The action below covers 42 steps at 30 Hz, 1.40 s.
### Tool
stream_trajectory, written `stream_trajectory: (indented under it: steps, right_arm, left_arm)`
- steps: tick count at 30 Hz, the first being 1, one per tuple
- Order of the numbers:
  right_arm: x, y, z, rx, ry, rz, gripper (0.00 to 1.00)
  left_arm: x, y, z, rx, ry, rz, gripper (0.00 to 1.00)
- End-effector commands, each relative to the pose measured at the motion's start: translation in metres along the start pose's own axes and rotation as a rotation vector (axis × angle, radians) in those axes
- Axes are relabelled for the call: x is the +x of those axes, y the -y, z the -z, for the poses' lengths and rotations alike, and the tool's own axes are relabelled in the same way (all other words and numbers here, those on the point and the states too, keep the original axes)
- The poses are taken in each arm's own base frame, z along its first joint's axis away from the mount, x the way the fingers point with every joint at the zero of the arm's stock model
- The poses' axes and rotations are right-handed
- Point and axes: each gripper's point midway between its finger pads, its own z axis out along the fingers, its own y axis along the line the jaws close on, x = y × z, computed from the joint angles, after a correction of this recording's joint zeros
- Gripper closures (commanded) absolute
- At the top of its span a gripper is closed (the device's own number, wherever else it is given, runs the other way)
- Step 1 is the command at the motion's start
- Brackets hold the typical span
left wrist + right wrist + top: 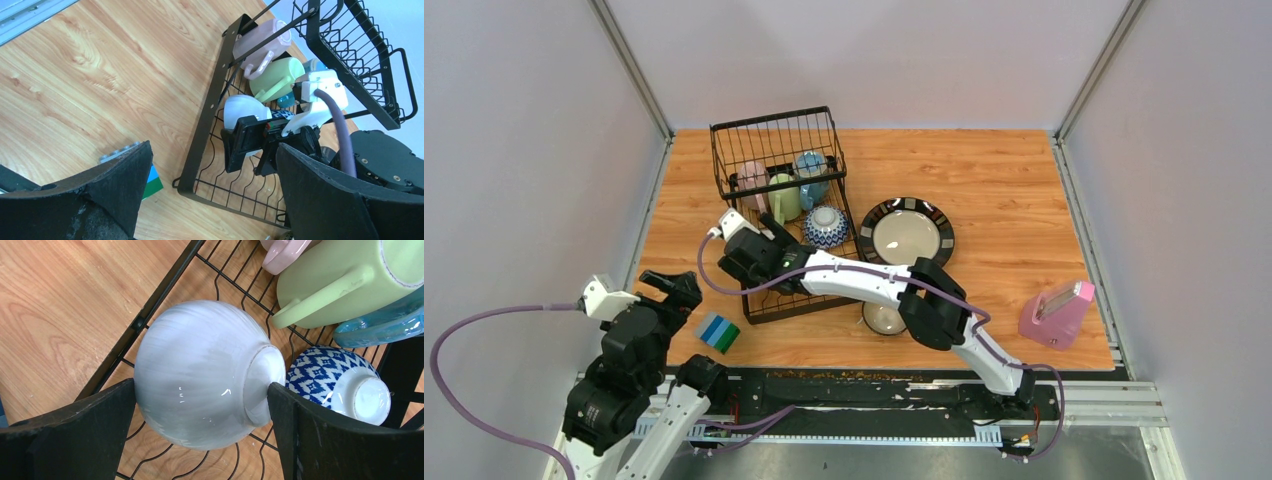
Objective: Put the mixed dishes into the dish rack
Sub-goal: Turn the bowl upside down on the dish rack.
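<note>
The black wire dish rack point(769, 150) stands at the back left. Its basket holds a pink mug point(752, 178), a green mug point(784, 197) and a blue mug point(811, 170). A blue patterned bowl point(826, 226) lies beside them. My right gripper point(754, 268) reaches over the rack's low slotted tray. In the right wrist view it point(201, 385) is open at a white bowl point(200, 372) lying on its side, one finger at the rim, one at the foot. My left gripper point(679, 290) is open and empty by the rack's near-left corner point(200, 170).
A black-rimmed cream plate point(907, 232) lies right of the rack. A small bowl point(882, 318) sits half under my right arm. A blue-green striped toy brick block lies near the front edge. A pink container point(1056, 313) stands at the front right.
</note>
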Motion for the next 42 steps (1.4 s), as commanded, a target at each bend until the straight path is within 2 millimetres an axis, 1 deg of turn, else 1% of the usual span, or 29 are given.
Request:
stream_trajectory:
  steps: [1, 4, 7, 14, 19, 20, 21, 22, 27, 29, 32, 34, 36, 40, 42]
  right_arm:
    - [0.077, -0.021, -0.011, -0.015, -0.186, 0.121, 0.00]
    - [0.091, -0.019, -0.013, 0.013, -0.207, 0.201, 0.00]
    - [0.095, -0.018, -0.011, 0.021, -0.211, 0.217, 0.00]
    - [0.085, -0.014, 0.002, -0.002, -0.184, 0.225, 0.00]
    - [0.060, -0.012, 0.016, -0.009, -0.089, 0.269, 0.00]
    - [0.064, -0.014, 0.018, -0.014, -0.077, 0.290, 0.00]
    - [0.058, -0.016, 0.024, -0.025, -0.044, 0.296, 0.00]
    - [0.060, -0.019, 0.025, -0.035, -0.031, 0.306, 0.00]
    - [0.053, -0.023, 0.033, -0.061, 0.004, 0.297, 0.00]
    - [0.052, -0.026, 0.035, -0.066, 0.008, 0.300, 0.00]
    - [0.053, -0.022, 0.033, -0.033, 0.005, 0.306, 0.00]
    - [0.050, -0.019, 0.034, -0.028, 0.009, 0.272, 0.00]
    - [0.042, -0.019, 0.044, -0.051, 0.024, 0.195, 0.00]
    - [0.020, -0.007, 0.072, -0.110, 0.040, -0.078, 0.07]
    - [0.017, -0.002, 0.085, -0.163, 0.034, -0.198, 0.12]
  left_arm:
    - [-0.001, 0.004, -0.004, 0.002, 0.009, -0.003, 0.00]
    - [0.000, 0.005, -0.005, 0.007, 0.003, -0.002, 0.00]
    - [0.002, 0.005, -0.005, 0.006, -0.002, -0.005, 0.00]
    - [0.002, 0.003, -0.005, 0.005, -0.001, -0.008, 0.00]
    - [0.002, 0.003, -0.004, 0.005, 0.000, -0.008, 0.00]
    - [0.002, 0.003, -0.004, 0.005, 0.001, -0.007, 0.00]
    - [0.001, 0.002, -0.004, 0.001, 0.005, -0.008, 0.00]
    - [0.000, 0.001, -0.003, 0.001, 0.007, -0.007, 0.00]
    - [-0.004, -0.002, 0.000, -0.001, 0.026, 0.002, 0.00]
    - [-0.005, -0.002, 0.001, -0.001, 0.029, 0.003, 0.00]
    - [-0.005, -0.003, 0.001, -0.001, 0.029, 0.002, 0.00]
    - [-0.005, -0.003, 0.002, -0.001, 0.029, 0.003, 0.00]
    - [-0.006, -0.003, 0.002, -0.001, 0.029, 0.004, 0.00]
    - [-0.008, -0.005, 0.004, -0.004, 0.037, 0.008, 0.00]
    - [-0.008, -0.004, 0.005, 0.007, 0.039, 0.014, 0.00]
